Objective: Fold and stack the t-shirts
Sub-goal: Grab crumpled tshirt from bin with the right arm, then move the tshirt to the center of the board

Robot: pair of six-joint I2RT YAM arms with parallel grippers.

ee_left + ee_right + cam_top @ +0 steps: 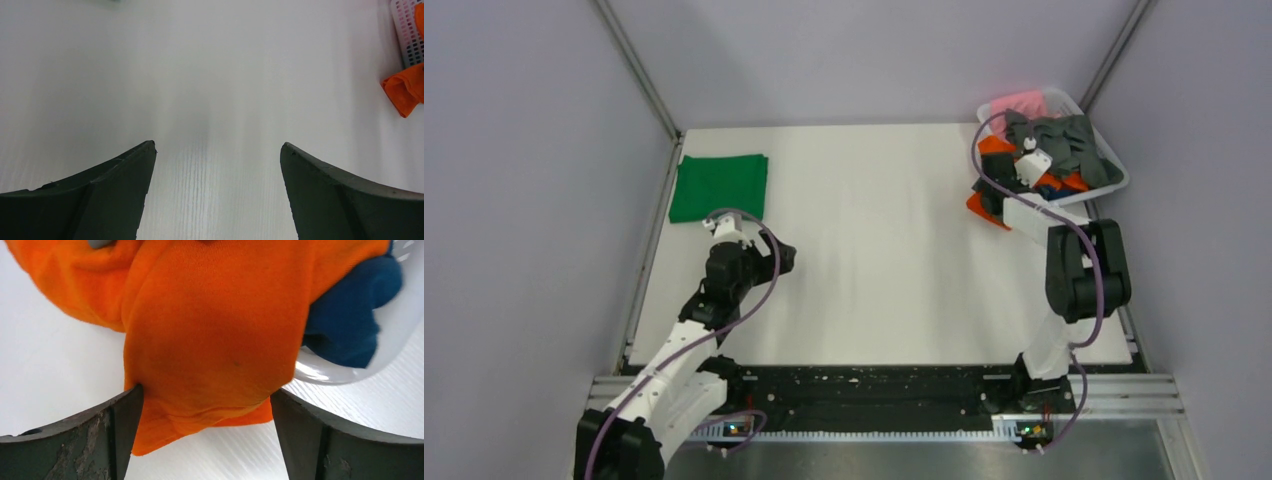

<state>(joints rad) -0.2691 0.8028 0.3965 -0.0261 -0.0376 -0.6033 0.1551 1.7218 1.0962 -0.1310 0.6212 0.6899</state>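
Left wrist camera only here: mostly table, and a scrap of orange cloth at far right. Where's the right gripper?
Observer: The right gripper is open, fingers straddling the orange t-shirt that spills from the basket onto the table.
Operator: Anything folded yet?
Observer: One green t-shirt lies folded at the table's far left corner.
Operator: What else is in the basket?
Observer: A grey-green t-shirt, a pink t-shirt and a navy blue t-shirt.

White worktop (884, 260): folded green t-shirt (720, 186) flat at far-L corner; white basket (1121, 172) far-R corner, orange t-shirt (200, 340) spilling onto surface.
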